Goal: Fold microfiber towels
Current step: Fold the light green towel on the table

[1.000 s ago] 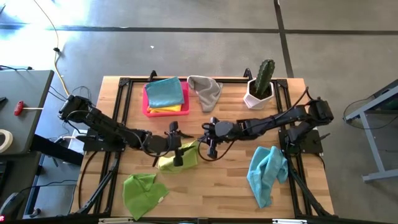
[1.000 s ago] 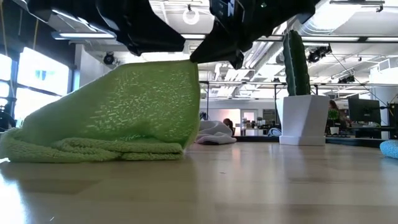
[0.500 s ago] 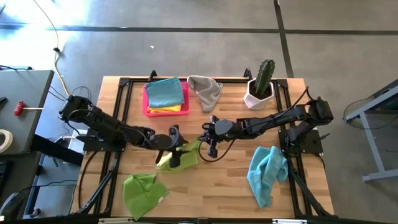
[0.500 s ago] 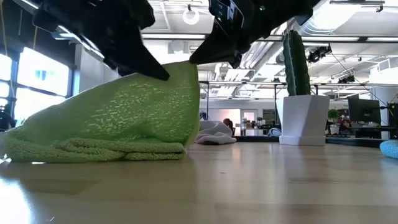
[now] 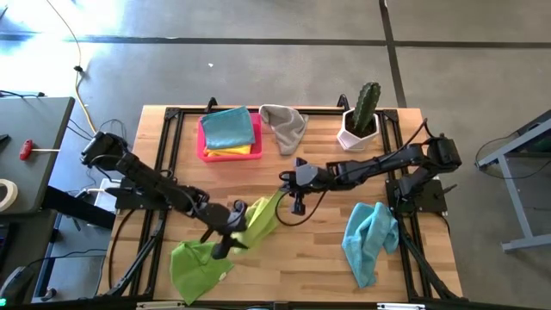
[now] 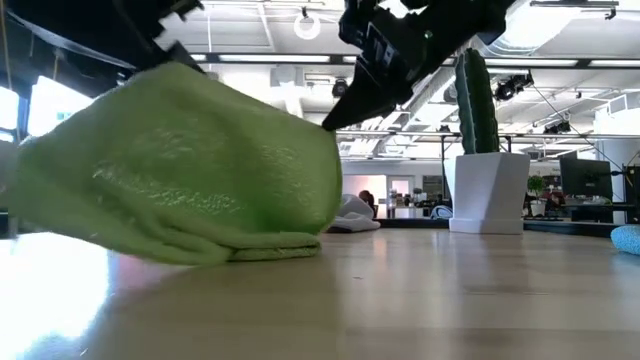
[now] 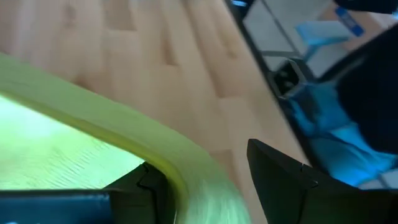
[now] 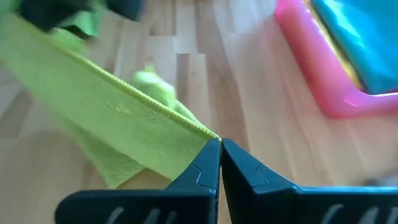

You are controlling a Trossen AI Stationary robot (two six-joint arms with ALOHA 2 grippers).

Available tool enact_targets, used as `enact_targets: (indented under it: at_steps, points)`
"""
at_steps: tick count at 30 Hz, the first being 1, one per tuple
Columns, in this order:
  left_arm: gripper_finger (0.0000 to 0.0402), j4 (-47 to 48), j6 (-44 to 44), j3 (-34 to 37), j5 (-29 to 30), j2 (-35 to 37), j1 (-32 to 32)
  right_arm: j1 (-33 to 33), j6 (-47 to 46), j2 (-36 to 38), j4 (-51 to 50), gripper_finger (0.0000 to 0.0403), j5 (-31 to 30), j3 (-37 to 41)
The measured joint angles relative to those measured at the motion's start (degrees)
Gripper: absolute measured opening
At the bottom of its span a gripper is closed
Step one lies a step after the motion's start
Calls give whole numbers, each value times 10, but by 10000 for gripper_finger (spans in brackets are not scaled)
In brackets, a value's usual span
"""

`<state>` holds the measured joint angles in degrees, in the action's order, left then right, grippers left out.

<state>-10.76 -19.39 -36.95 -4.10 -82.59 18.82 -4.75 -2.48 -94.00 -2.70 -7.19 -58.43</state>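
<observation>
Right claw (image 5: 295, 205) is clamped shut on one corner of the lime towel (image 5: 258, 220); left claw (image 5: 231, 238) is part open and grips nothing — the cloth only drapes against one of its fingers (image 7: 283, 180) in my left wrist view. Step in hand, as I judge it: mid-fold on the lime towel, held up by my right claw alone over the table (image 5: 318, 258), near the front centre. Next move calls for bringing the edges together and laying them flat without dragging the slack — its lower part sits bunched on the wood. Towel looks soft, nubbly, sagging. Green towel (image 5: 194, 263) lies crumpled just beside my left claw; blue towel (image 5: 368, 239) at front right, grey towel (image 5: 284, 125) by the pink tray (image 5: 207, 151).
</observation>
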Motion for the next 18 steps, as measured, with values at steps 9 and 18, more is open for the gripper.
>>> enact_targets:
  at_steps: [9, 18]
  points:
    - [170, 0, -46, 0, 61, 0, 57, 10, 4, 0, 2, 0, -18, 0]
    - [170, 29, -85, 0, 135, -5, 60, 1, -1, 0, 4, 0, -13, 0]
